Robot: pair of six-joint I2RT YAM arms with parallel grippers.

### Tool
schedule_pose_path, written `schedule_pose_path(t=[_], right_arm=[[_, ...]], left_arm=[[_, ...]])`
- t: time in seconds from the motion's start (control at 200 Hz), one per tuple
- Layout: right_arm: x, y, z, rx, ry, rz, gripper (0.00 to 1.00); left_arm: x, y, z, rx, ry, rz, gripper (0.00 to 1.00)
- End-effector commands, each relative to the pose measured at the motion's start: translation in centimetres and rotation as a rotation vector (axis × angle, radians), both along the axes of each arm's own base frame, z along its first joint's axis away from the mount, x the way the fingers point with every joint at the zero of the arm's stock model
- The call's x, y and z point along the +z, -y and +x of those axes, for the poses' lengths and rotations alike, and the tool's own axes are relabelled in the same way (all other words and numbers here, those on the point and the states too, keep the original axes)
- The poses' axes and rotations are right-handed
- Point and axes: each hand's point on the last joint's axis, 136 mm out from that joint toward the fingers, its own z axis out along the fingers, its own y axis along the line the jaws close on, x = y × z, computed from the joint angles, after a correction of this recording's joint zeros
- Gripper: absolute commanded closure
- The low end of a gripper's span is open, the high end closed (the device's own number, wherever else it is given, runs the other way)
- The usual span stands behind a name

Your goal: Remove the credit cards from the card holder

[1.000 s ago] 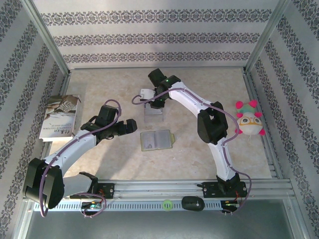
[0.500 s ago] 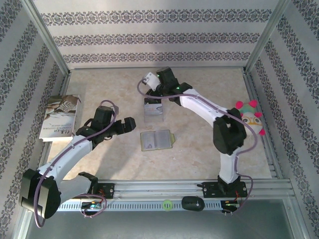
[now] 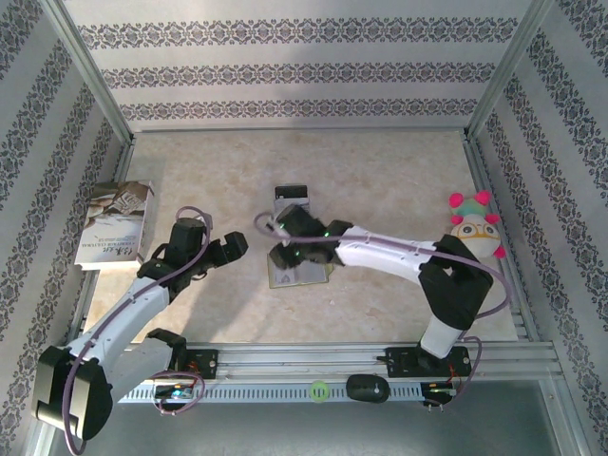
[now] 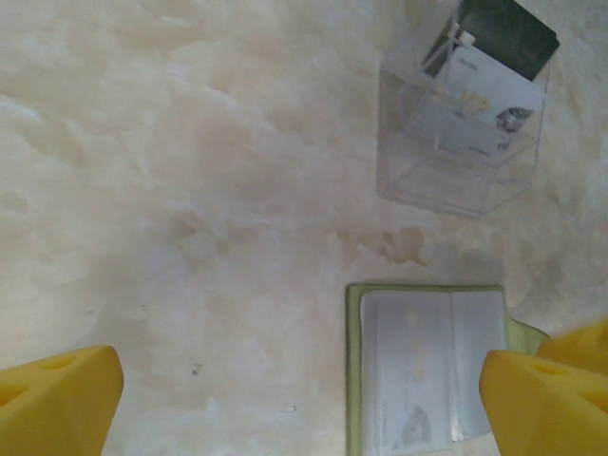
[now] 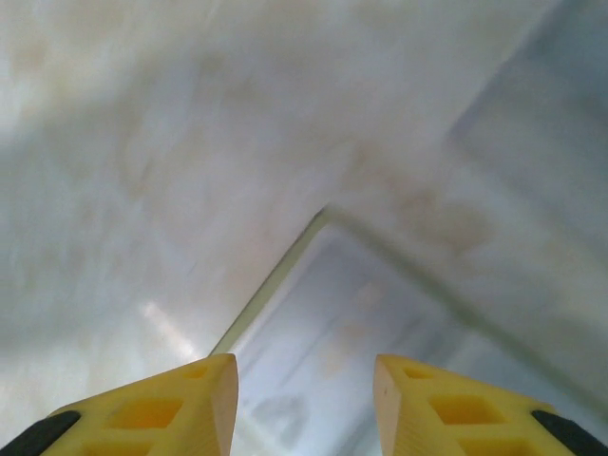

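Observation:
The card holder (image 3: 309, 271) lies open and flat on the table, olive rim around pale glossy pockets (image 4: 427, 366). My right gripper (image 3: 283, 256) hovers low over its left half, jaws open with nothing between them, and the pocket face (image 5: 332, 323) shows under the gripper (image 5: 304, 408). My left gripper (image 3: 237, 243) hangs wide open to the left of the holder, and bare table shows between its fingers (image 4: 304, 408). Credit cards (image 3: 292, 195) with a black band stand in a small clear box (image 4: 461, 142) beyond the holder.
A printed booklet (image 3: 116, 223) lies at the left edge of the table. A plush toy (image 3: 475, 233) with pink tufts sits at the right. Patterned walls close in the table on three sides, and a metal rail (image 3: 313, 361) runs along the near edge.
My right arm has swung back from the clear box to the card holder, with its jaws now wider apart. My left gripper has shifted slightly to the left.

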Motion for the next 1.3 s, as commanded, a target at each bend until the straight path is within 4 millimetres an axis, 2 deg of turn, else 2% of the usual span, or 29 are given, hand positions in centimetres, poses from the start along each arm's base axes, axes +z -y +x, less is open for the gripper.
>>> schedule_pose_path(t=[0.0, 0.1, 0.25, 0.59, 0.749, 0.969, 1.059, 1.149, 1.299], right_arm=[[-2.3, 0.9, -1.9, 0.019, 0.008, -0.144, 0.57], [-3.0, 0.2, -2.3, 0.061, 0.044, -0.211, 0.57], [-5.0, 0.4, -2.1, 0.074, 0.039, -0.276, 0.56], [-5.6, -0.9, -1.8, 0.098, 0.055, -0.280, 0.55], [-6.6, -0.6, -1.8, 0.104, 0.058, -0.332, 0.55], [-8.8, 0.0, -2.8, 0.120, 0.018, -0.382, 0.56], [-9.0, 0.0, -2.9, 0.111, 0.013, -0.378, 0.62], [-8.6, -0.3, -2.7, 0.105, 0.023, -0.352, 0.75], [-7.6, -0.7, -2.0, 0.084, 0.040, -0.297, 0.95]], left_arm=[[-1.1, -1.1, -0.7, 0.062, -0.032, -0.011, 0.05], [-1.6, -1.0, -1.1, 0.060, -0.045, -0.024, 0.06], [-1.8, -0.7, -1.5, 0.048, -0.056, -0.035, 0.06], [-1.9, -0.8, -1.6, 0.046, -0.055, -0.034, 0.05], [-2.1, -0.8, -1.6, 0.041, -0.059, -0.031, 0.05], [-2.1, -0.7, -1.6, 0.037, -0.056, -0.029, 0.05], [-2.1, -0.6, -1.6, 0.029, -0.059, -0.034, 0.05], [-2.1, -0.4, -1.6, 0.016, -0.055, -0.041, 0.06], [-1.9, 0.5, -1.6, -0.029, -0.045, -0.068, 0.15]])
